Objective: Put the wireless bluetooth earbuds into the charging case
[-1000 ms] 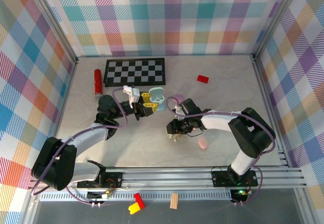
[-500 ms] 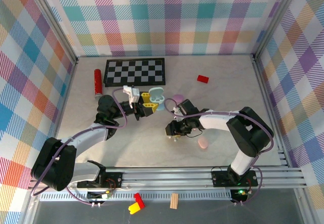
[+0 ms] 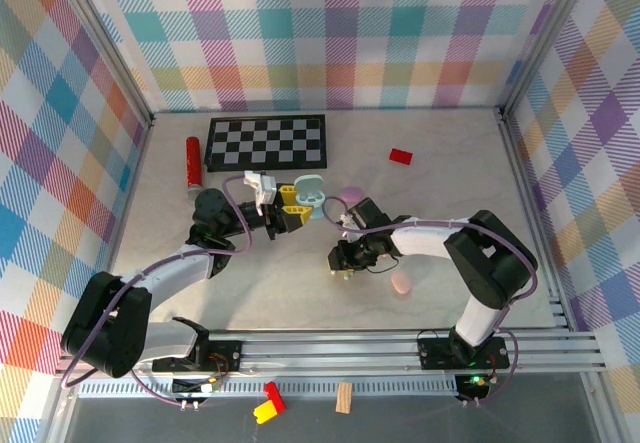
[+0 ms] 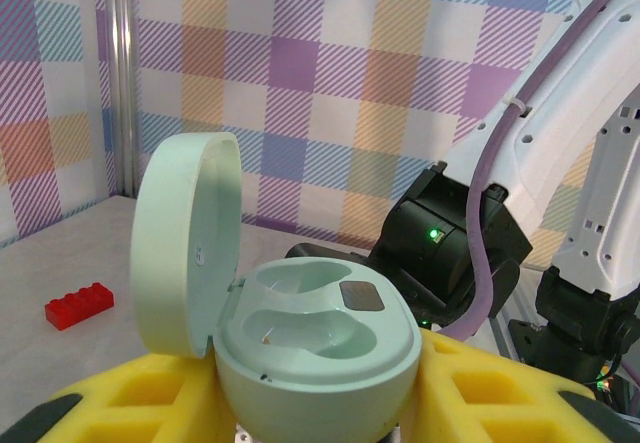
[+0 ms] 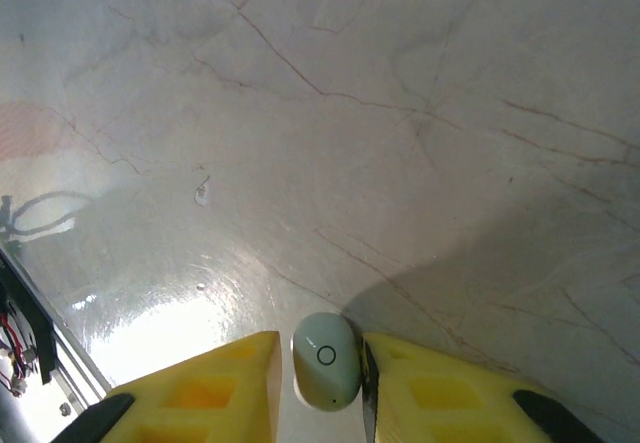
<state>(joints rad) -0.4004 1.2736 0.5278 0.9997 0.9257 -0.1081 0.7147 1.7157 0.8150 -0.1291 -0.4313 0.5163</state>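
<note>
Left gripper [image 3: 293,206] clamped on open mint case [image 4: 315,348]. Right gripper [image 3: 343,266] down low, closing around pale green earbud [image 5: 326,358] on table [image 5: 400,113].

R-wrist view: earbud [image 5: 326,359] sits btw. right pincer [image 5: 320,345] pads. Its stem is hidden, contact w/ pads unclear, pads cut off at pic's bottom. Pink smear [image 5: 25,128] at left too blurred to ID. L-wrist view: mint case [image 4: 315,343] underside and left pincer [image 4: 315,383] pads cut off at bottom. Top view: purple case [image 3: 350,195], mid-bench, half hidden behind right arm [image 3: 430,235].
</note>
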